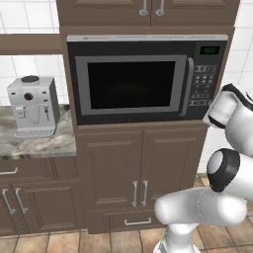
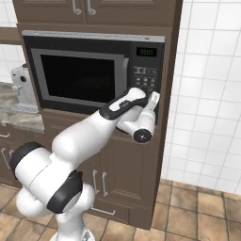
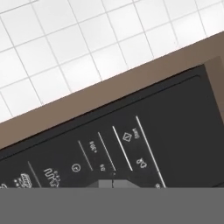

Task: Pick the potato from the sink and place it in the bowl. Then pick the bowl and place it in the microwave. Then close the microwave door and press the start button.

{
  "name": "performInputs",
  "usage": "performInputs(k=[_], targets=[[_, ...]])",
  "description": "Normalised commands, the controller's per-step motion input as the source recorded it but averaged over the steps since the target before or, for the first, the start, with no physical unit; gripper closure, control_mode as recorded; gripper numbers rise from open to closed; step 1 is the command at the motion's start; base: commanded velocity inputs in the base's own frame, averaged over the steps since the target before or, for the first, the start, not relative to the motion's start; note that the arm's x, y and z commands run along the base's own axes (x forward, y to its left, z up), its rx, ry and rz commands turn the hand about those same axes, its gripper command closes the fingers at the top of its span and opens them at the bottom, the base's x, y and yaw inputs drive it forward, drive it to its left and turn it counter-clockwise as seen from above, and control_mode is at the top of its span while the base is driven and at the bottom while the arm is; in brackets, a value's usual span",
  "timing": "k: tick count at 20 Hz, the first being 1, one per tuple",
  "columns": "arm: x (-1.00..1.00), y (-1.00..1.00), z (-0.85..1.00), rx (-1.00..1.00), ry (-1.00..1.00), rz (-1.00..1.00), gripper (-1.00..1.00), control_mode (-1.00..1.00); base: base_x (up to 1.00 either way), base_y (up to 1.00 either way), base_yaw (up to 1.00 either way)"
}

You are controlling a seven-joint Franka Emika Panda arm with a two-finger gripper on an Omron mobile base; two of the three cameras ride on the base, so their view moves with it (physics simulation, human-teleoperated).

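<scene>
Gripper (image 2: 154,100) fully closed, holding nothing, its tips pressed up to the lower part of the keypad (image 2: 145,77) on the microwave (image 2: 94,70). From the right base camera the white arm reaches up from the lower left and ends at the black panel just below the green display (image 2: 146,52), beside the right edge of the brown cabinet frame. On the hand camera the closed fingertips (image 3: 113,183) meet at the bottom of the picture, right against the dark panel, with a diamond symbol and the word "Start" (image 3: 132,134) just beyond them and other small icons off to one side; white wall tiles (image 3: 78,48) and a strip of brown cabinet show beyond the panel's edge. The door (image 1: 131,85) is flush against the front of the microwave, its dark window and curved silver handle (image 1: 187,86) facing out; nothing can be made out through the glass, so I cannot tell where the bowl and potato are. From the left base camera a silver coffee machine (image 1: 32,105) stands on the marbled counter (image 1: 44,143) left of the microwave, with wooden cabinet doors (image 1: 141,170) below and above.
</scene>
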Motion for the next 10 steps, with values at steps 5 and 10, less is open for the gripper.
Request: performInputs(k=[5, 10], targets=[[0.3, -0.05, -0.12, 0.0, 0.0, 0.0, 1.0, -1.0, 0.0, 0.0, 0.0], [0.38, 0.0, -0.11, 0.0, -0.01, 0.0, 1.0, -1.0, 0.0, 0.0, 0.0]])
